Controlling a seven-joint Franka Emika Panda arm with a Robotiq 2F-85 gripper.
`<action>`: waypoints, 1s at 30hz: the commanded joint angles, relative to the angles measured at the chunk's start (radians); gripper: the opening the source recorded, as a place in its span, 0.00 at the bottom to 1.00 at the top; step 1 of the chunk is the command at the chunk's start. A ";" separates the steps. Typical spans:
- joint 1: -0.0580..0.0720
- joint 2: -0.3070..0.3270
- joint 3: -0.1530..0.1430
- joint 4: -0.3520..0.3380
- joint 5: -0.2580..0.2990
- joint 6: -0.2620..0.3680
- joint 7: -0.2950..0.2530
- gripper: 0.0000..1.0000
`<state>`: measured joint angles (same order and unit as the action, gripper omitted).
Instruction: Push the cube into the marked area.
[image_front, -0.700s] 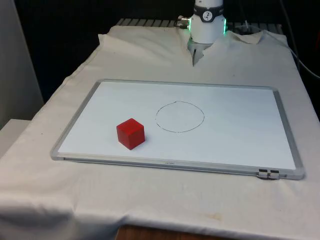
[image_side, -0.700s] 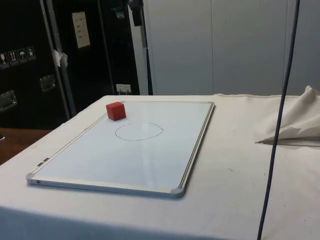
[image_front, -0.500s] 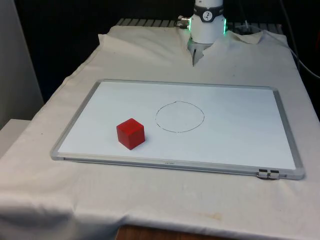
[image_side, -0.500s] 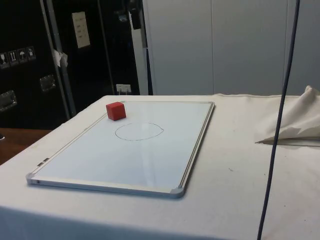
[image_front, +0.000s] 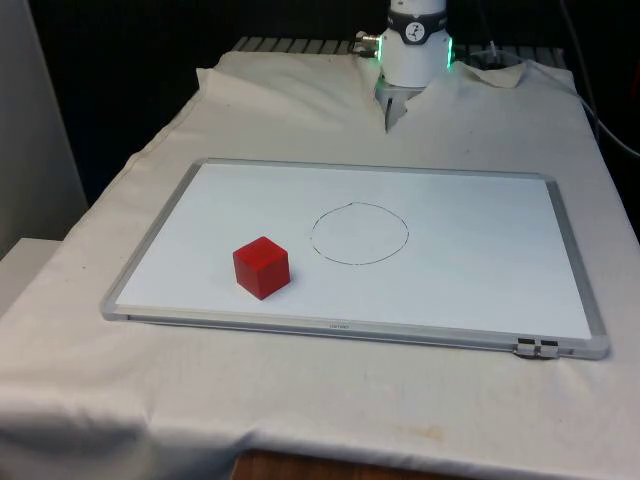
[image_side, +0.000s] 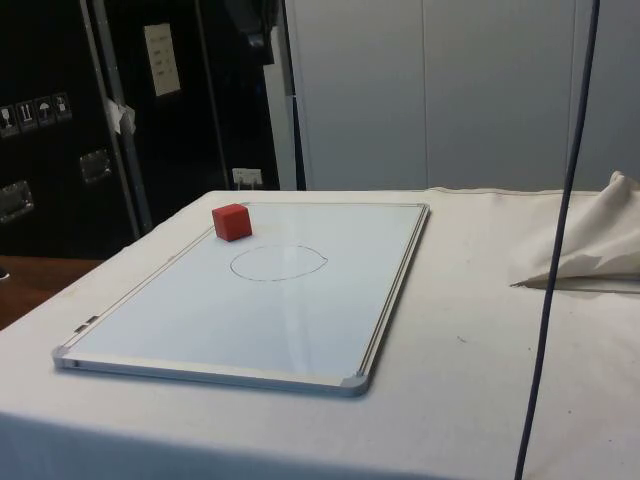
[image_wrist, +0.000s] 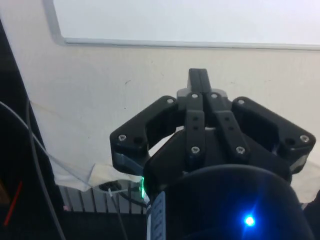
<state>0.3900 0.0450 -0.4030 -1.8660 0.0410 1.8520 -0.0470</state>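
Note:
A red cube (image_front: 262, 267) sits on the whiteboard (image_front: 480, 290), near its front edge and towards the front view's left. The pen-drawn circle (image_front: 360, 233) lies just beside it, towards the front view's right and slightly further back, with nothing inside. In the side view the cube (image_side: 231, 221) rests at the board's far left, behind the circle (image_side: 278, 262). My gripper (image_wrist: 198, 80) is shut with nothing between its fingers. It hangs high over the white cloth, on the robot's side of the board's frame (image_wrist: 175, 44), far from the cube.
The arm's white base (image_front: 415, 45) stands at the table's far end. A dark cable (image_side: 560, 220) hangs down across the side view's right. A bunched fold of cloth (image_side: 590, 250) lies beside it. The table drops off close to the board's front edge.
The cube and board have not moved. At the top of the side view, the dark gripper has barely moved.

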 joint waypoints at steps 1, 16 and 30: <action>-0.001 0.008 0.000 0.004 0.008 0.017 -0.001 0.00; -0.019 0.092 -0.002 0.027 0.055 0.162 -0.024 0.00; -0.058 0.223 -0.037 0.059 0.157 0.281 -0.136 0.00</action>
<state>0.3400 0.2590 -0.4430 -1.8130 0.1840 2.1290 -0.1720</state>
